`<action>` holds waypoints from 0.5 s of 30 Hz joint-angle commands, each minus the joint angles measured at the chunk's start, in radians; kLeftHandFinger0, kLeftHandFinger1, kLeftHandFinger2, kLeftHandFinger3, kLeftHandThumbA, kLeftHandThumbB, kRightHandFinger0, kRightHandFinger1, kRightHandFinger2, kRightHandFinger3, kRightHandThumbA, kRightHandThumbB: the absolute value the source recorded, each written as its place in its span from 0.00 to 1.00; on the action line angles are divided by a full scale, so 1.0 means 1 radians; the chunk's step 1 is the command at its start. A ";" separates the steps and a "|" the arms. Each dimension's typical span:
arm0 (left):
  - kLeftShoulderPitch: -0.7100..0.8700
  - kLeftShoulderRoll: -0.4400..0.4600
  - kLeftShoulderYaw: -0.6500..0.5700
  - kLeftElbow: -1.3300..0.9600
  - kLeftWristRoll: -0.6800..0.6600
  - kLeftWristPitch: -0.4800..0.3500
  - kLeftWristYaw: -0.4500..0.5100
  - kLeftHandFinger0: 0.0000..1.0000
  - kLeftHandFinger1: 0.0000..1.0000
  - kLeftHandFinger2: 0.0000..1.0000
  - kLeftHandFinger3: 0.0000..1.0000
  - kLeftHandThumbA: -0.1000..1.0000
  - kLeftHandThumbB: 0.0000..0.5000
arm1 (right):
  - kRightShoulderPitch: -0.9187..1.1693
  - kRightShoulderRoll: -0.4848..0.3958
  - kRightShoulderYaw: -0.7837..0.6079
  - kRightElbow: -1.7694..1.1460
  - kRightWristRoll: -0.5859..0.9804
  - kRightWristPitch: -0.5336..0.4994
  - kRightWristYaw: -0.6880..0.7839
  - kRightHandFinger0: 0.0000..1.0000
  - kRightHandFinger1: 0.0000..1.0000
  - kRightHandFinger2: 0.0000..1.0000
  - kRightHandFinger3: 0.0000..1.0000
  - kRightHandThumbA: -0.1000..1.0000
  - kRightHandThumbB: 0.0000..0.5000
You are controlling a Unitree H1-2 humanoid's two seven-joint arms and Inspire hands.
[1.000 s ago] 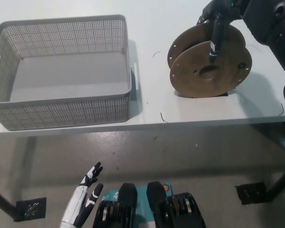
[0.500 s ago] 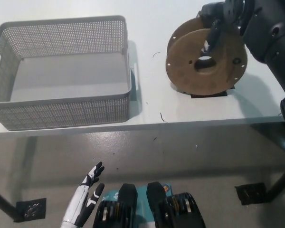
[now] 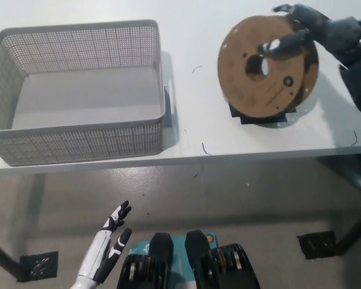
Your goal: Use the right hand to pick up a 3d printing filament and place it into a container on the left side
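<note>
White table (image 3: 192, 138) surface: right hand (image 3: 310, 30) grasps brown filament spool (image 3: 268, 72) at its rim, tilted up, flange facing camera. Grey mesh basket (image 3: 78, 141) well left. Left hand (image 3: 105, 250) low, fingers spread, holding nothing.

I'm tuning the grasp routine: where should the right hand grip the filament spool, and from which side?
Probably by its upper-right rim, from the right side: the filament spool is tilted with its flat flange facing up, and the right hand already wraps that edge, one finger reaching the center hole.
</note>
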 commanded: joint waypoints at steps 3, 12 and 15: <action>-0.012 0.016 -0.011 -0.012 0.011 -0.042 0.022 1.00 1.00 1.00 1.00 1.00 0.82 | 0.064 -0.006 -0.318 0.052 0.314 0.067 -0.023 0.26 0.71 1.00 1.00 0.00 0.33; -0.007 0.011 -0.015 -0.010 0.026 -0.042 0.035 1.00 1.00 1.00 1.00 1.00 0.76 | 0.113 0.003 -0.730 0.059 0.583 0.137 0.004 0.00 0.20 0.68 1.00 0.00 0.29; -0.006 0.011 -0.016 -0.012 0.024 -0.042 0.033 1.00 1.00 1.00 1.00 1.00 0.75 | 0.126 0.010 -0.807 0.061 0.616 0.141 0.014 0.00 0.10 0.61 1.00 0.00 0.24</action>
